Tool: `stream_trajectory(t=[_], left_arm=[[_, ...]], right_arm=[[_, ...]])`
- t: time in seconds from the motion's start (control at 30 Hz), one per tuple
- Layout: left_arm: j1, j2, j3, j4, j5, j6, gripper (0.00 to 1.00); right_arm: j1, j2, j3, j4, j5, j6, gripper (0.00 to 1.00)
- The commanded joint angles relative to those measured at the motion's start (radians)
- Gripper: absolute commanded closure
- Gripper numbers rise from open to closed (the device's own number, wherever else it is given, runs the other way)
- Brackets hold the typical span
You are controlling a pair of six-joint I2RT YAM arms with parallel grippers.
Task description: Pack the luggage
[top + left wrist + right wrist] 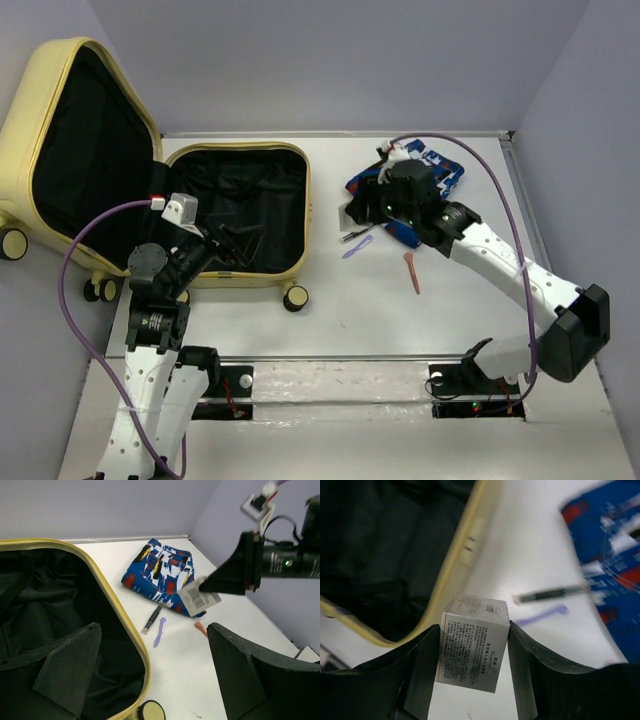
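Clamped between the black fingers of the right gripper [473,630] is a small white cardboard box [474,650]. Its face carries fine printed lines, too blurred to read. From the left wrist view, a barcode label shows on another side of it. Below the box lies the white surface [350,320], and just beyond are a slim black pen [550,594] and a lilac plastic stick [542,614]. A blue patterned folded cloth [445,172] lies under the right arm, with a thin orange stick [412,272] nearer the bases.

The large pale yellow hard-shell luggage [250,278] lies open to the left of the right gripper, near it but not touching. Its lid stands against the wall, showing black fabric lining. The left gripper [228,245] hangs over the lower half's near corner, jaws spread wide and holding nothing.
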Motion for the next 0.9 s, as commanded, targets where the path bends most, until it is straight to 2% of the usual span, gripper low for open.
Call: stream_trajectory(t=[0.0, 0.03, 0.07, 0.1, 0.17, 0.23, 0.3, 0.4, 0.43, 0.53, 0.63, 0.67, 0.7, 0.73, 0.87], left_arm=[[0.018, -0.001, 0.007, 0.051, 0.025, -0.012, 0.01], [0.025, 0.0, 0.006, 0.051, 0.027, -0.01, 0.01], [0.028, 0.0, 0.007, 0.051, 0.027, -0.01, 0.01], [0.031, 0.003, 0.007, 0.049, 0.027, -0.012, 0.01], [0.034, 0.005, 0.007, 0.048, 0.025, -0.01, 0.01], [0.034, 0.005, 0.009, 0.045, 0.027, -0.009, 0.01], [0.034, 0.003, 0.009, 0.045, 0.03, -0.009, 0.01], [0.034, 0.0, 0.009, 0.048, 0.037, -0.01, 0.01], [0.034, 0.0, 0.009, 0.049, 0.039, -0.012, 0.01], [0.034, 0.002, 0.009, 0.052, 0.045, -0.013, 0.01], [0.034, 0.002, 0.006, 0.054, 0.047, -0.015, 0.01], [0.034, 0.002, 0.004, 0.055, 0.047, -0.015, 0.01], [0.034, 0.002, 0.004, 0.055, 0.047, -0.016, 0.01], [0.034, 0.002, 0.006, 0.055, 0.044, -0.016, 0.01], [0.035, 0.002, 0.004, 0.055, 0.043, -0.016, 0.01]], right_arm=[[0.097, 0.175, 0.284, 0.193, -0.235, 0.014, 0.74], [0.117, 0.221, 0.344, 0.197, -0.253, 0.01, 0.67], [0.136, 0.267, 0.403, 0.197, -0.27, 0.002, 0.52], [0.148, 0.351, 0.509, 0.189, -0.279, -0.003, 0.2], [0.148, 0.405, 0.587, 0.12, -0.251, -0.006, 0.01], [0.148, 0.404, 0.572, 0.1, -0.139, -0.044, 0.0], [0.122, 0.377, 0.503, 0.1, -0.076, -0.047, 0.05], [0.055, 0.321, 0.338, 0.106, 0.015, -0.009, 0.23], [0.024, 0.314, 0.269, 0.106, 0.059, -0.004, 0.37], [-0.019, 0.32, 0.198, 0.109, 0.113, 0.016, 0.56], [-0.054, 0.369, 0.158, 0.109, 0.159, 0.022, 0.55], [-0.067, 0.387, 0.161, 0.106, 0.168, 0.019, 0.53], [-0.076, 0.421, 0.162, 0.105, 0.187, 0.019, 0.43], [-0.076, 0.436, 0.164, 0.103, 0.193, 0.022, 0.4], [-0.085, 0.511, 0.187, 0.1, 0.179, 0.043, 0.38]])
